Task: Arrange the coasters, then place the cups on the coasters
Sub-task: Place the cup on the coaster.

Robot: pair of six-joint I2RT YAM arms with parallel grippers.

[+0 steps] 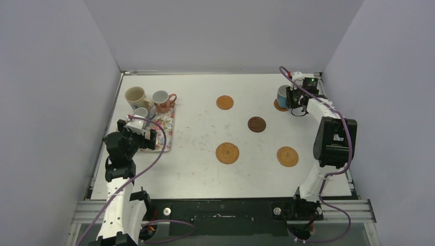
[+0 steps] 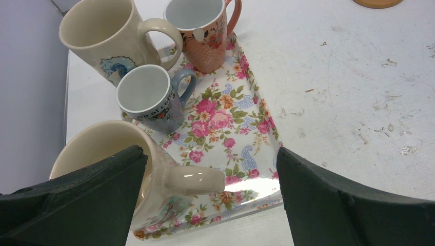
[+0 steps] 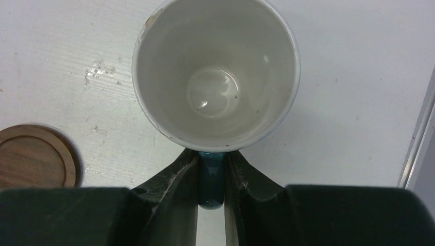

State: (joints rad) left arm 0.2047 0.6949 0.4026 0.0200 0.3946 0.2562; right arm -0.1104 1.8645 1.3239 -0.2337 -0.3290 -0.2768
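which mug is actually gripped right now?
The light blue mug, far right: the right gripper is shut on its handle. The other four mugs sit ungripped at the floral tray.

Tray (image 2: 241, 148) far and left part crowded: far cream mug (image 2: 102, 38), salmon mug (image 2: 205, 36), grey mug (image 2: 149, 100), near cream mug (image 2: 102, 146) packed close, narrow gaps only
Tray right half bare, reachable from table (image 1: 195, 128) side
Near cream mug handle sticks into space between wide-apart jaws of left gripper (image 2: 209, 154)
Left wall (image 1: 51, 102) close beside tray
Table middle free, only flat coasters (image 1: 227, 153)
Blue cup (image 3: 215, 77), pinched by handle in right gripper (image 3: 211, 179), near right wall (image 1: 390, 77) and edge rail (image 3: 418, 133)
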